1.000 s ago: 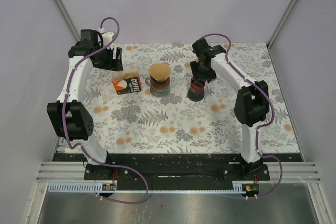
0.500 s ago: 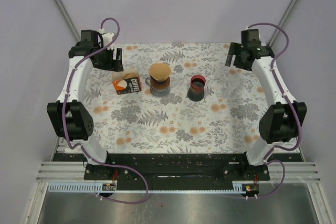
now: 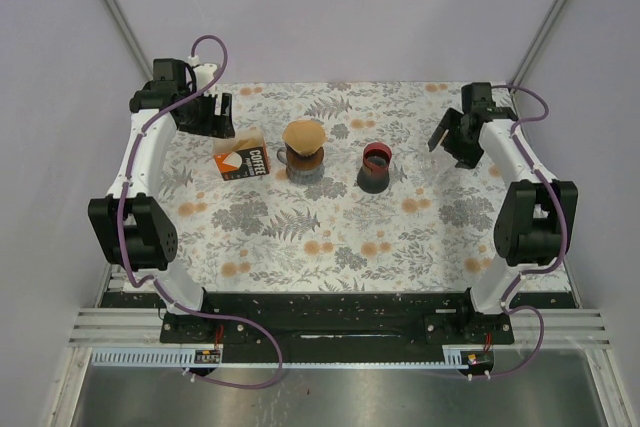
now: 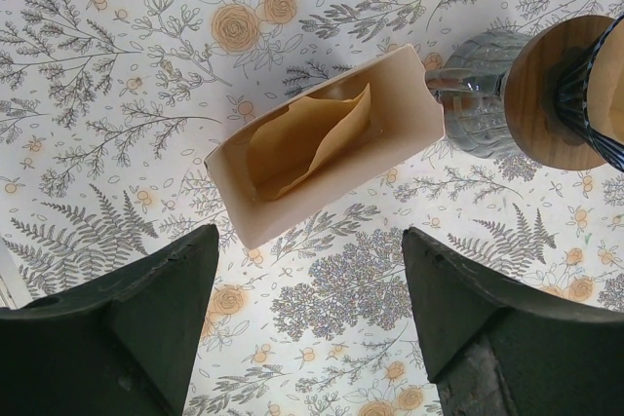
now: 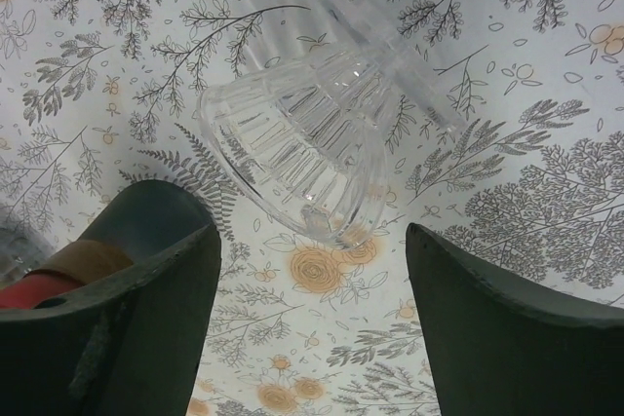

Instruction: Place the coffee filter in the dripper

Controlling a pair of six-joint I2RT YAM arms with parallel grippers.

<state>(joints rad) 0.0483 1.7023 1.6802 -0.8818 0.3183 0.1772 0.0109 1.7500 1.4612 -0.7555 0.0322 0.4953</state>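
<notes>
An open cardboard box (image 4: 390, 133) of brown paper coffee filters (image 4: 302, 138) lies on the flowered cloth; it also shows in the top view (image 3: 241, 158). Right of it, a dripper with a wooden collar (image 4: 546, 94) sits on a grey mug (image 4: 483, 94) and holds a brown filter (image 3: 303, 135). A clear glass dripper (image 5: 302, 148) lies on its side just ahead of my right gripper (image 5: 310, 233), which is open and empty at the table's far right (image 3: 450, 137). My left gripper (image 4: 310, 241) is open and empty, above and just behind the box (image 3: 212, 115).
A dark cup with a red rim (image 3: 376, 165) stands right of the mug; its edge shows in the right wrist view (image 5: 39, 289). Frame posts and the purple back walls close in the table's far corners.
My right arm has swung from over the red-rimmed cup out to the far right, then come down over the clear glass dripper. The left arm has not moved.
</notes>
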